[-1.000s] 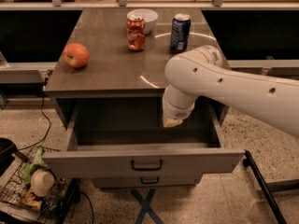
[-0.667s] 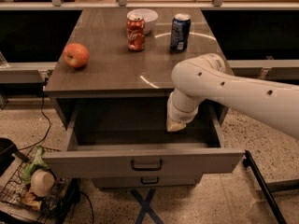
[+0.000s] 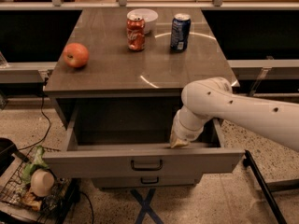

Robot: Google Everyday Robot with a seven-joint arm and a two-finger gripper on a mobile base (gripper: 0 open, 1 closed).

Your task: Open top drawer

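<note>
The top drawer (image 3: 93,163) stands pulled out from under the brown table top, its wide grey front facing me with a small dark loop handle (image 3: 146,164) at centre and its grey box interior in view. My white arm comes in from the right and bends down into the drawer. The gripper (image 3: 179,143) hangs at the arm's end just behind the drawer front, right of centre, mostly hidden by the wrist. A narrower drawer front (image 3: 148,181) sits below.
On the table top (image 3: 117,73) stand a red apple (image 3: 75,55), a red can (image 3: 135,32), a blue can (image 3: 180,31) and a white bowl (image 3: 143,17). A wire basket with clutter (image 3: 32,185) sits on the floor at lower left. A dark bar (image 3: 261,185) lies at lower right.
My arm has moved right and toward the drawer front; the gripper is now close behind the front panel. The drawer stays pulled out.
</note>
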